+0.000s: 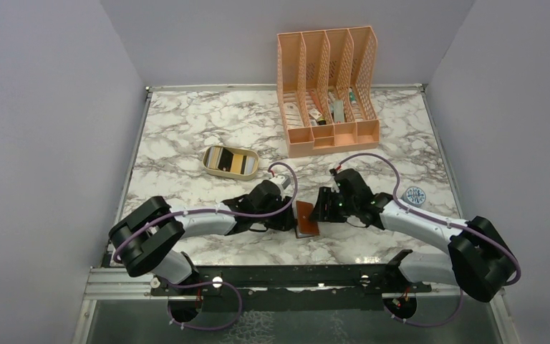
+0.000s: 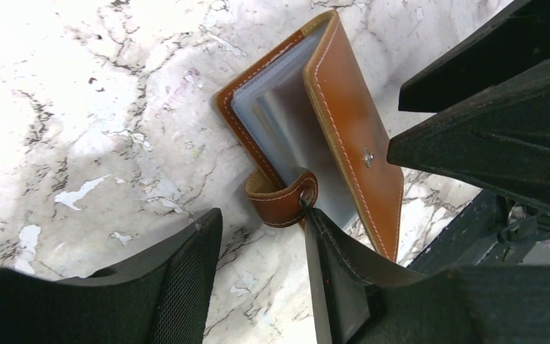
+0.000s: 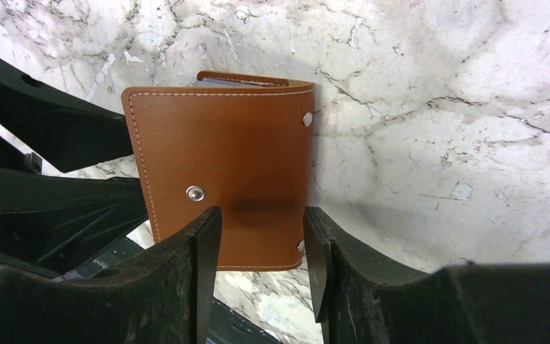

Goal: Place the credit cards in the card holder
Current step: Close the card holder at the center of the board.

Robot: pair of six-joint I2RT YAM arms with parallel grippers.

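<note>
You've barely begun: the credit cards (image 1: 230,160) lie in the beige oval tray (image 1: 208,159) at ten o'clock from the card holder (image 1: 306,219), unsnapped and ajar at the bench's (image 1: 186,129) six o'clock, between left fingers (image 2: 186,287) and right fingers (image 3: 186,287), both half-spread, gripping nothing

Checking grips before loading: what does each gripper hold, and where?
Nothing looks clamped. The left gripper has a fingertip at the snap tab of the card holder; the right gripper, jaws apart, faces its outer side.
</note>
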